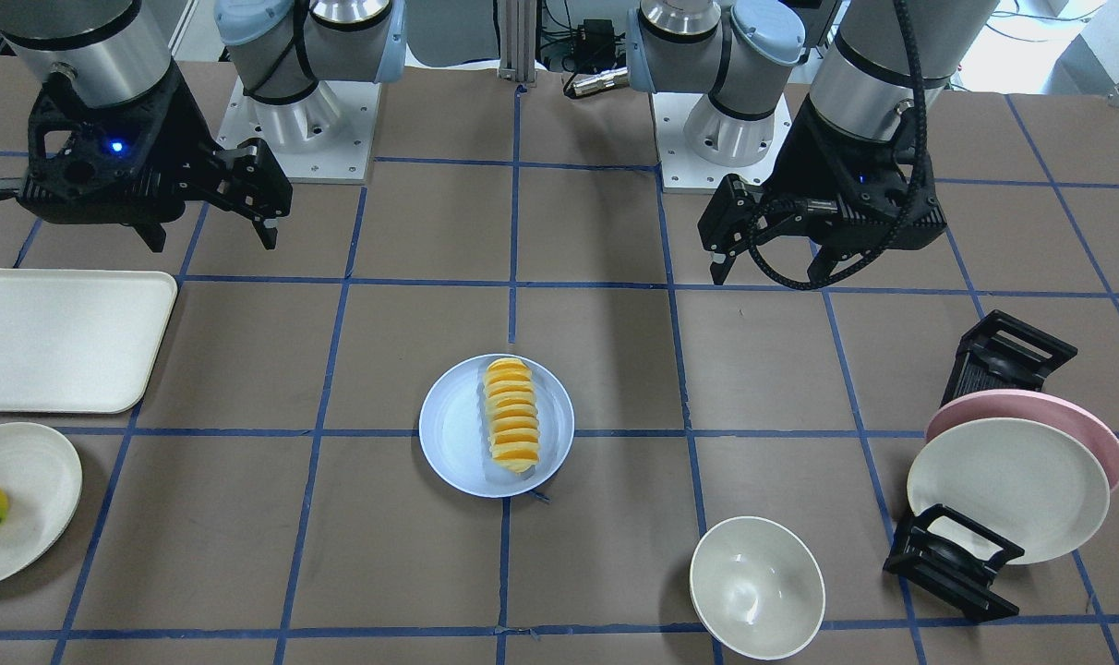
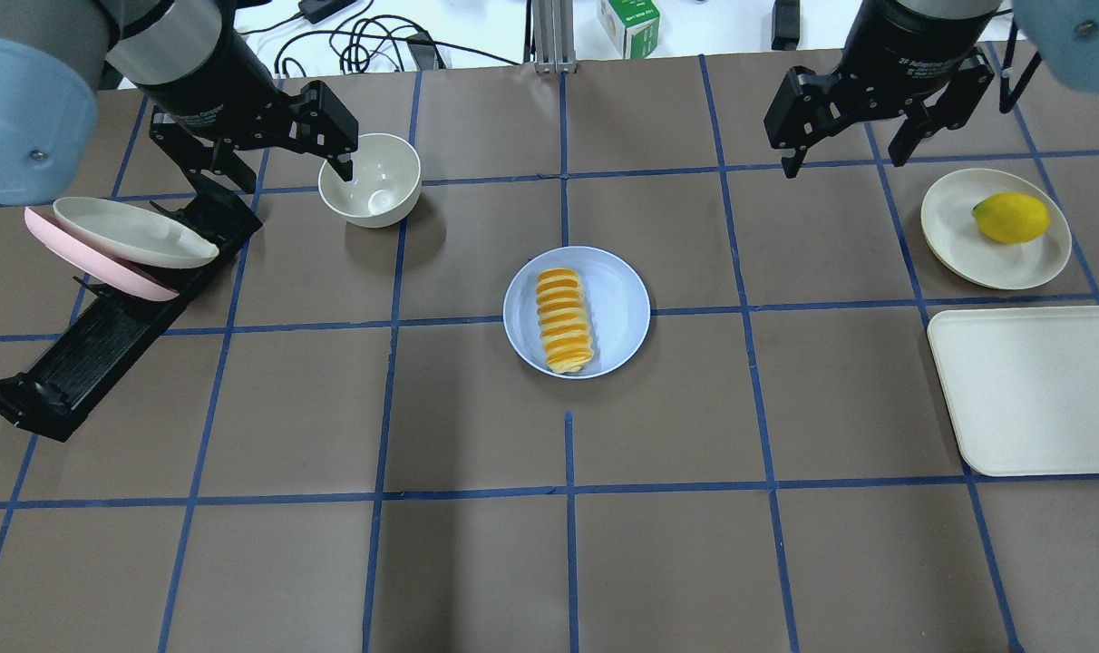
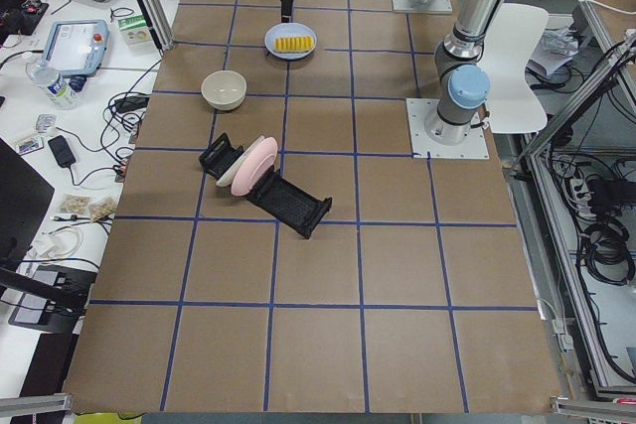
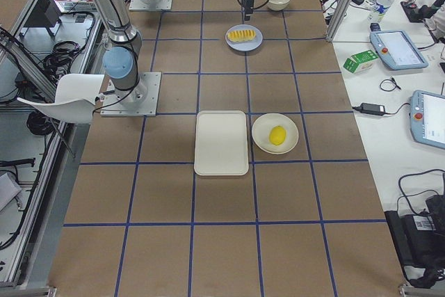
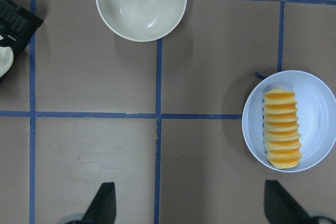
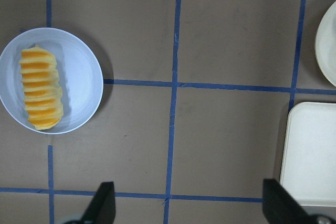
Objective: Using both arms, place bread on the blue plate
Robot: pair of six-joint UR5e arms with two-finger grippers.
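The bread (image 1: 511, 416) lies lengthwise on the blue plate (image 1: 453, 434) at the table's middle. Both also show in the overhead view, bread (image 2: 564, 319) on plate (image 2: 622, 308). In the left wrist view the bread (image 5: 282, 128) and plate (image 5: 320, 114) sit at the right. In the right wrist view the bread (image 6: 41, 88) and plate (image 6: 79, 82) sit at the left. My left gripper (image 2: 277, 159) is open and empty, raised beside the bowl. My right gripper (image 2: 847, 145) is open and empty, raised at the other side. Neither touches the bread.
A cream bowl (image 2: 371, 180) stands to one side of my left gripper. A black rack (image 2: 105, 326) holds a pink plate (image 2: 87, 263) and a cream plate (image 2: 132, 234). A cream plate (image 2: 953, 227) with a yellow lemon (image 2: 1010, 218) and a cream tray (image 2: 1039, 390) lie on my right side.
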